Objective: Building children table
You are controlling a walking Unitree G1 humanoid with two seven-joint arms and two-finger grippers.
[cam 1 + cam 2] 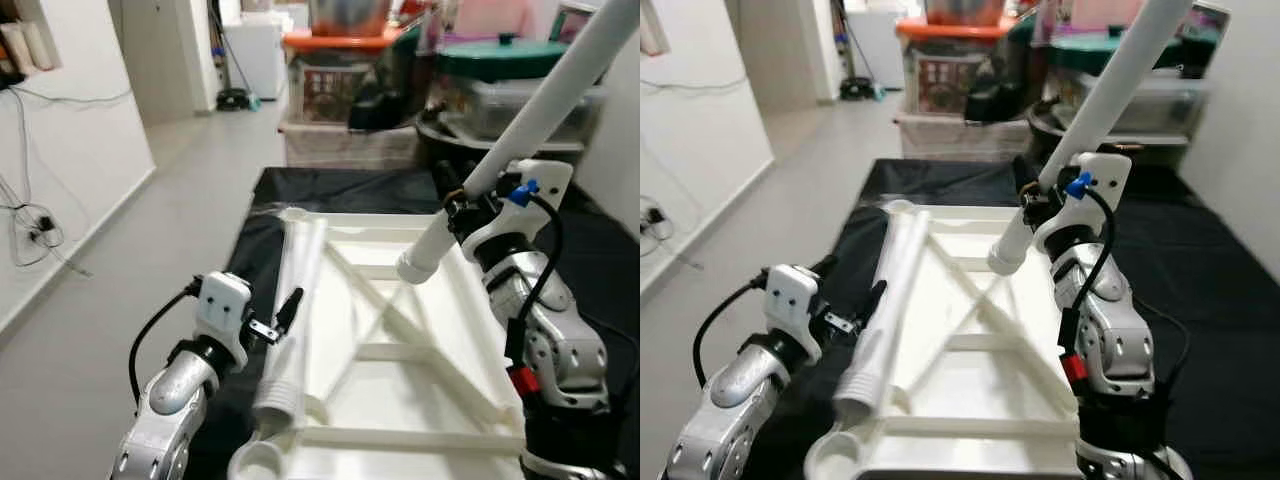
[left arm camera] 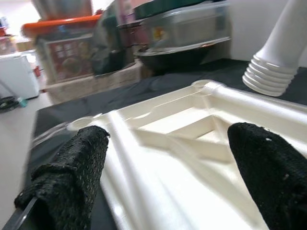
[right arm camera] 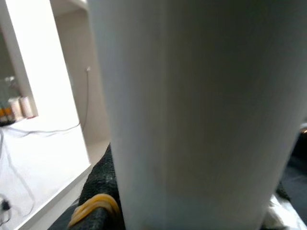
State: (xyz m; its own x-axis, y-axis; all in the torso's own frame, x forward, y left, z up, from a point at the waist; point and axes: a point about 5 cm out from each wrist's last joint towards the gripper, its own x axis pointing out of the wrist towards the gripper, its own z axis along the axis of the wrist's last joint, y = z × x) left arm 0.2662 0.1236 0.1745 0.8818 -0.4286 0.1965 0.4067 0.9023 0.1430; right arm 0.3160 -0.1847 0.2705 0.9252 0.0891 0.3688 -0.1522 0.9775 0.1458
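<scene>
A white plastic tabletop (image 1: 400,390) lies upside down on a black cloth, its ribs facing up. A white table leg (image 1: 292,320) rests along its left edge. My right gripper (image 1: 462,205) is shut on a second white leg (image 1: 520,130), holding it tilted above the tabletop with the threaded end (image 1: 415,265) low over the far right part. In the right wrist view this leg (image 3: 192,110) is pressed against the fingers (image 3: 98,191). My left gripper (image 1: 285,310) stands open beside the lying leg, fingers (image 2: 72,177) spread with nothing between them.
The black cloth (image 1: 330,190) covers the work table under the tabletop. Behind it stand storage boxes (image 1: 340,110), an orange lid (image 1: 335,40) and a green-lidded pot (image 1: 500,55). A white wall with cables (image 1: 35,230) runs on the left, with grey floor beside it.
</scene>
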